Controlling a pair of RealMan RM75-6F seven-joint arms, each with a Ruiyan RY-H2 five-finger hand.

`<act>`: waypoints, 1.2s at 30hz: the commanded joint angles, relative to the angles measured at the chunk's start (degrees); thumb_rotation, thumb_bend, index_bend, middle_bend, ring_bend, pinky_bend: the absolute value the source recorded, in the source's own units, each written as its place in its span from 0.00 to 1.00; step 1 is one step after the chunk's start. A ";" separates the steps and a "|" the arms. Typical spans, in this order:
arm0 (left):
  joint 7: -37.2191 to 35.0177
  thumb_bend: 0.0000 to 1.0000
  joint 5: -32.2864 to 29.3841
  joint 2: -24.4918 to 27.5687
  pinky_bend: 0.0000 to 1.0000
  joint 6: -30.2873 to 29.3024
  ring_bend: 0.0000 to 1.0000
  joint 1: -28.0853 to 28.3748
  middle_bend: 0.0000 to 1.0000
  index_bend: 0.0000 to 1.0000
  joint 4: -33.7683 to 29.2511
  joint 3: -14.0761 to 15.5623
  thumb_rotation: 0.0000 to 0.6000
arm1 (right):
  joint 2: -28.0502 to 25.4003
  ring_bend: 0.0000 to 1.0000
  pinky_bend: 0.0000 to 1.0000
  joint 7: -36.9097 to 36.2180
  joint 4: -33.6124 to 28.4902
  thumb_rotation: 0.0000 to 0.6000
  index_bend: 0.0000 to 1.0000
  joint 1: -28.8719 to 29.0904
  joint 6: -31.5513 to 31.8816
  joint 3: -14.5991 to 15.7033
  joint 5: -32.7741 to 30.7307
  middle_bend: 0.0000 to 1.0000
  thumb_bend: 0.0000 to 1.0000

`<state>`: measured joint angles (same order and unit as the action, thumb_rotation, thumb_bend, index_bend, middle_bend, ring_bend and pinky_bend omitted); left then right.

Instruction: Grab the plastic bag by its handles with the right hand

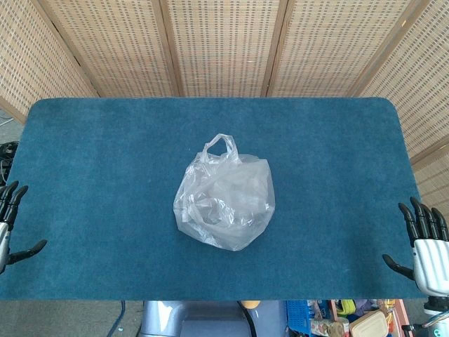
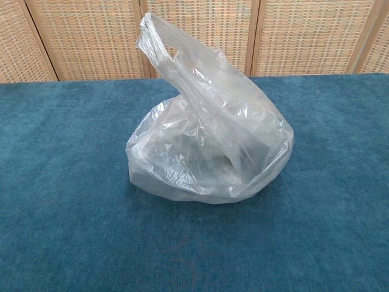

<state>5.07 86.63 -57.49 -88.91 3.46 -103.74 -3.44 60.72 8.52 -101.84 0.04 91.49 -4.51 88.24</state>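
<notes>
Closest in, at the near edge of the blue table [image 1: 105,182], the right hand [image 1: 425,242] hangs with its fingers spread, holding nothing — and the left hand [image 1: 10,225] sits the same way at the opposite corner. Both are well apart from the plastic bag [image 1: 224,200], which slumps in the middle of the table. Its handles [image 2: 152,33] stand up in a twisted loop on the far side. The reach looks not yet begun. The next move, I'd judge, calls for the right hand to travel inward and over the bag, then come at that loop from beside it so the fingers can hook through — the film looks thin and likely to collapse if pushed. No label or writing can be read anywhere.
</notes>
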 commanded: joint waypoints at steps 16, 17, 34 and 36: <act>1.08 0.09 -1.09 -0.33 0.00 0.43 0.00 0.33 0.00 0.00 -0.30 -0.53 1.00 | -3.12 0.00 0.00 -15.34 -0.95 1.00 0.00 7.78 -13.02 1.41 3.99 0.00 0.00; 1.21 0.09 -1.28 -0.35 0.00 0.44 0.00 0.37 0.00 0.00 -0.44 -0.65 1.00 | -3.71 0.00 0.00 -18.65 -1.12 1.00 0.00 9.41 -15.37 1.62 4.89 0.00 0.00; 3.86 0.09 -6.56 -1.63 0.00 3.38 0.00 2.33 0.00 0.00 -0.47 -2.74 1.00 | -12.52 0.00 0.00 -76.03 -1.73 1.00 0.10 33.36 -29.69 6.92 25.45 0.03 0.19; 3.90 0.09 -6.89 -1.68 0.00 3.58 0.00 2.43 0.00 0.00 -0.40 -2.84 1.00 | -12.18 0.00 0.00 -77.55 -1.83 1.00 0.10 34.91 -29.92 6.55 25.46 0.04 0.22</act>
<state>8.94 79.82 -59.14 -85.40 5.85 -104.18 -6.23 49.68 -63.87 -103.88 30.11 63.47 1.19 110.34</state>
